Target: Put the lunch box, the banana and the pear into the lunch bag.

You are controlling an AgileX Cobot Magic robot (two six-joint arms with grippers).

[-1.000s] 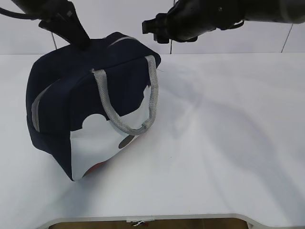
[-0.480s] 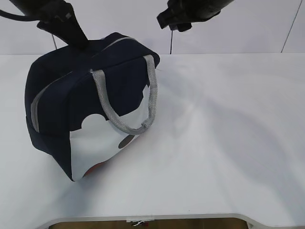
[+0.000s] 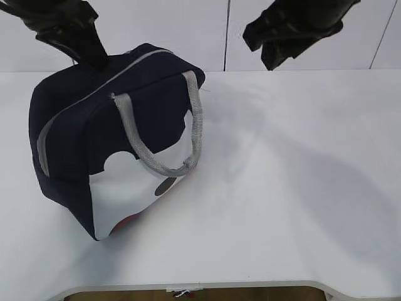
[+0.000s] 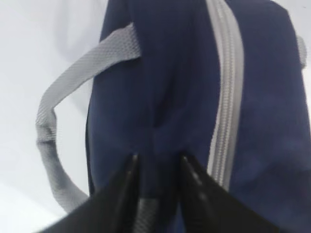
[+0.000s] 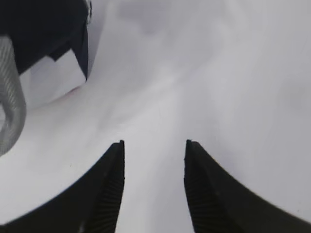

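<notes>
- Exterior view gives you the lunch bag on the left part of the white counter, tilted, its navy top edge leaning up toward the back and its white spotted panel facing you.
- Its grey zipper runs closed along the top and down the left side; no lunch box, banana or pear shows in any of your views.
- One grey handle loops loosely across the front face, its lower end hanging over the white panel.
- Your left claw sits at the bag's upper back edge. In the left wrist view a fold of navy fabric lies between its two fingers, right beside the zipper strip; you cannot tell whether they still pinch it or merely flank it.
- Your right claw hangs above bare counter, well apart from the bag, jaws spread with nothing between them; a corner of the bag and handle appears at that view's upper left.
</notes>
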